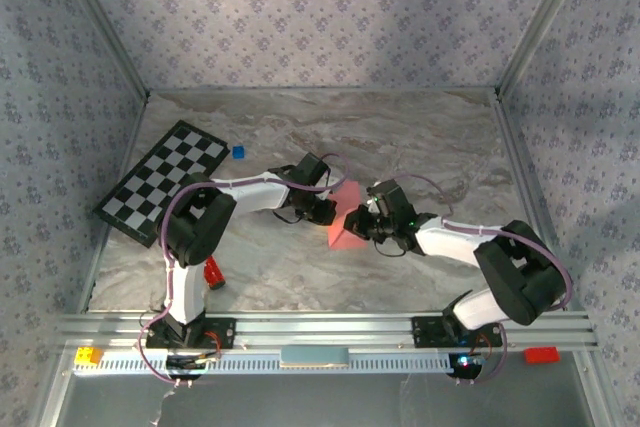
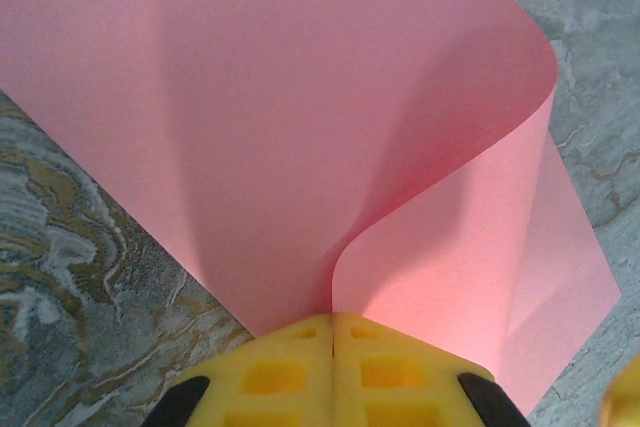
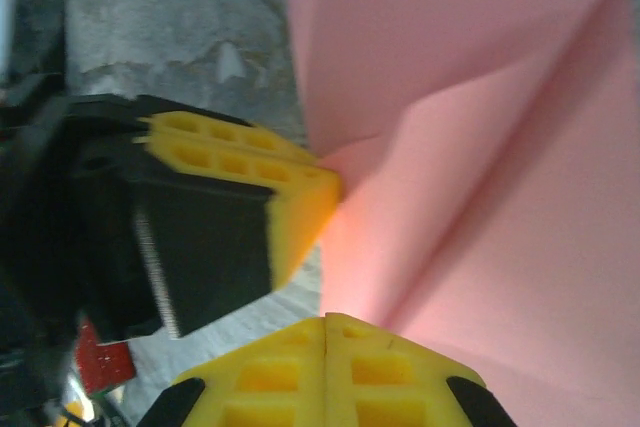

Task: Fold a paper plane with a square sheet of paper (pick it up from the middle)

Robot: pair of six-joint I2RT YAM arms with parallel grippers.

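Centre of the top view: my left fingers pinch the thin salmon-pink square sheet of paper, bowed up off the grey marbled desk. I'd judge alignment matters most: match edges squarely, then flatten slowly without tugging.
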